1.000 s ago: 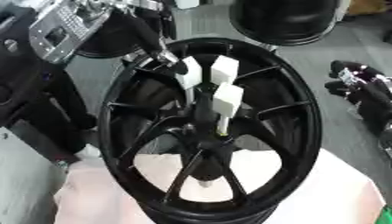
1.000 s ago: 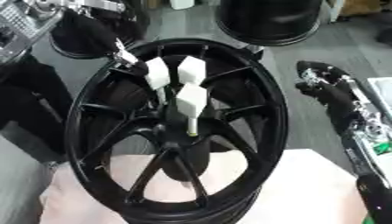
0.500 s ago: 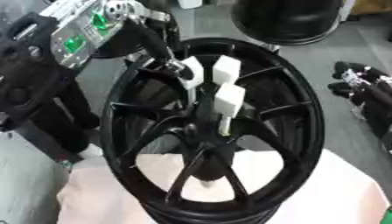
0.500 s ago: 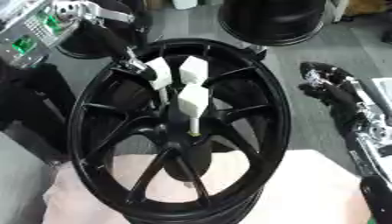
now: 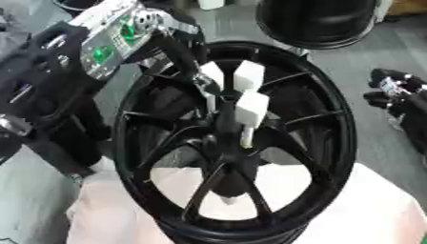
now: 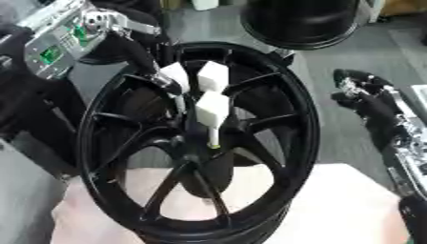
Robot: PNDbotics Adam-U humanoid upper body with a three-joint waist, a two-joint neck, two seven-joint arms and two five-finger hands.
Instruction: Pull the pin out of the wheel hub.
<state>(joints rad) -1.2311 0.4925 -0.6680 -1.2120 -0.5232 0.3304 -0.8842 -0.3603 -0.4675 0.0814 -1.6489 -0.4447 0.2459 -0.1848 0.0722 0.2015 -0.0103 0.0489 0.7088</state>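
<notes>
The black spoked wheel hub [image 5: 325, 143] lies flat on a white cloth. My left hand [image 5: 238, 90] reaches in from the upper left, in front of the spokes and above the hub's centre. Its fingers are mostly open beside a pin with a white block for a head that points down toward the centre bore [image 5: 218, 143]. Whether the pin's lower end still sits in the hub is not clear. My right hand [image 6: 364, 97] hangs at the right edge, apart from the wheel, fingers relaxed.
A white cloth [image 5: 367, 209] covers the surface under the wheel. A second black tyre or drum [image 5: 321, 21] stands behind on the grey floor. My left forearm [image 5: 100, 43], silver with green lights, crosses the upper left.
The whole picture has shifted, so the head has moved. My left forearm has come further into view. The fingers stay mostly open and have moved down beside the left white-headed pin.
</notes>
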